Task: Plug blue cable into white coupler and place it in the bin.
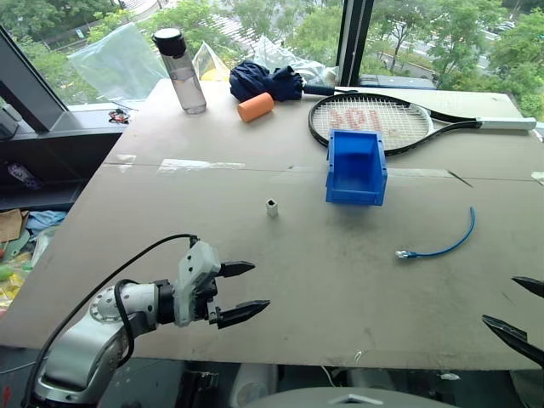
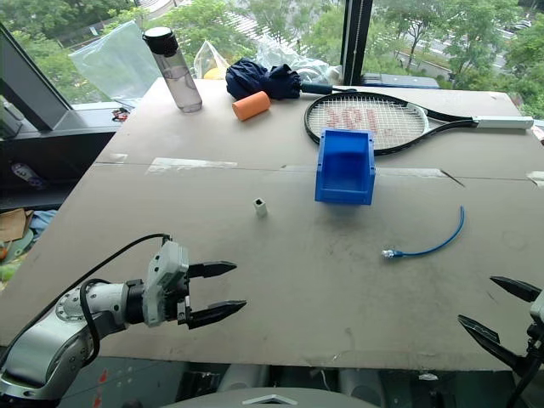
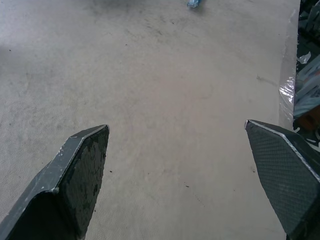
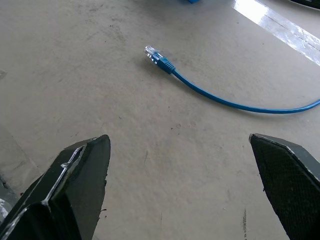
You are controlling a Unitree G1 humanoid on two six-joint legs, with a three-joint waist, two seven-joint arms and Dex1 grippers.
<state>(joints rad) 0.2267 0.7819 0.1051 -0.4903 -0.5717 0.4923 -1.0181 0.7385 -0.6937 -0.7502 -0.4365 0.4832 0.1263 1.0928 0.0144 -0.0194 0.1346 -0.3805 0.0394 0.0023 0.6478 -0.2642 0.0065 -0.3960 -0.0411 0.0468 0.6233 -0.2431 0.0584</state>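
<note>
The blue cable lies curved on the brown table, right of centre, its clear plug pointing left. A tiny white coupler stands upright near the table's middle. Behind the two, the bright blue bin sits with its open front facing me. My left gripper hovers open over the near left part of the table, well short of the coupler, nothing between its fingers. At the near right edge my right gripper is open too, pointing toward the cable and apart from it.
At the back of the table lie a tennis racket, a dark blue folded umbrella, an orange cylinder and a clear bottle. A tape seam runs across the table behind the coupler.
</note>
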